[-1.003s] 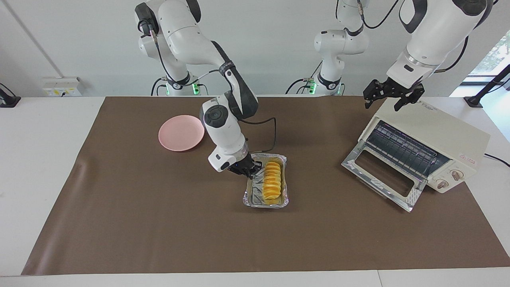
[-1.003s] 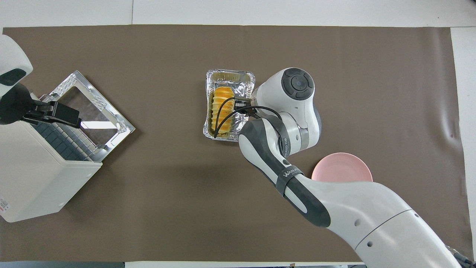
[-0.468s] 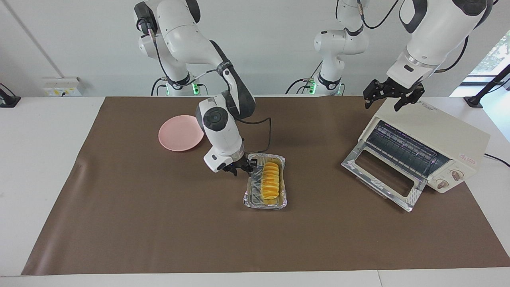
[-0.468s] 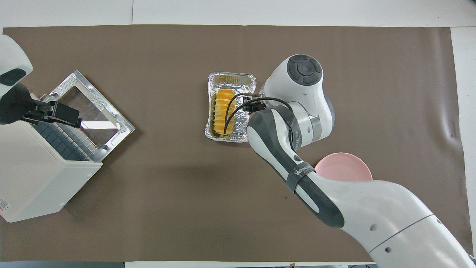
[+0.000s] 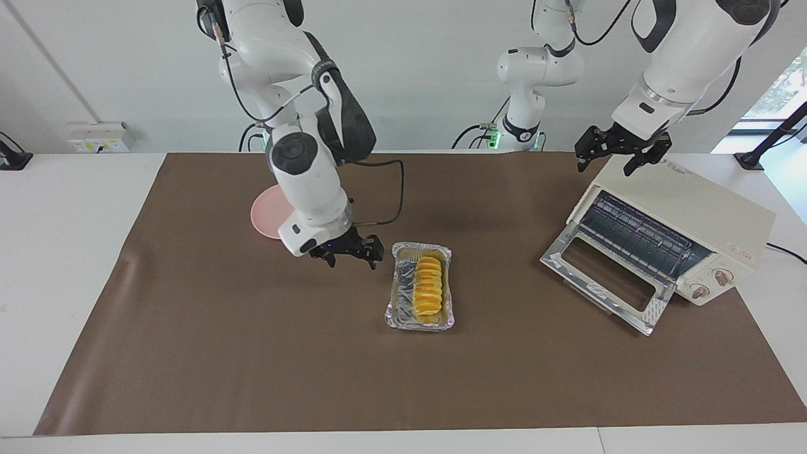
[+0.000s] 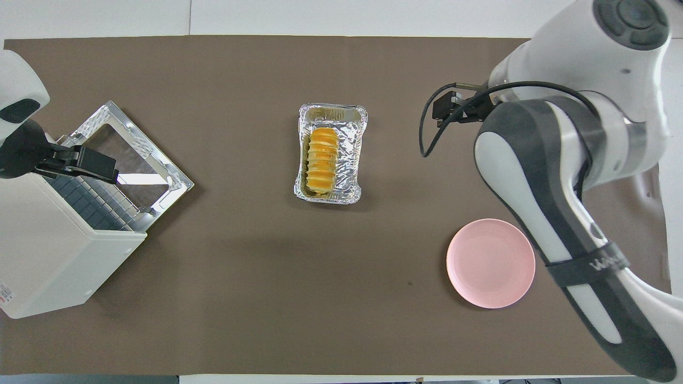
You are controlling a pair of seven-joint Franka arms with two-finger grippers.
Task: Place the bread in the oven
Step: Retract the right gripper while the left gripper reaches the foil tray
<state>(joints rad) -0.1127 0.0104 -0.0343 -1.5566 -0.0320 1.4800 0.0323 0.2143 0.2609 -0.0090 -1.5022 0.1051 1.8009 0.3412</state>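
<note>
The bread (image 5: pixel 429 286) (image 6: pixel 321 163), a ridged yellow-orange loaf, lies in a crinkled foil tray (image 5: pixel 397 302) (image 6: pixel 352 160) at the middle of the brown mat. My right gripper (image 5: pixel 350 253) (image 6: pixel 447 106) hangs open and empty over the mat, beside the tray toward the right arm's end. The cream oven (image 5: pixel 700 211) (image 6: pixel 53 266) stands at the left arm's end with its glass door (image 5: pixel 604 272) (image 6: pixel 133 154) dropped open and its rack showing. My left gripper (image 5: pixel 609 157) (image 6: pixel 93 166) waits open above the oven's top front edge.
A round pink plate (image 5: pixel 265 217) (image 6: pixel 491 263) lies nearer to the robots than the tray, toward the right arm's end, partly hidden by the right arm in the facing view. The brown mat (image 5: pixel 252 353) covers most of the white table.
The right gripper opened at the tray's rim, rose and drew back toward the right arm's end of the table. The tray with the bread stays on the mat. The left arm has not moved.
</note>
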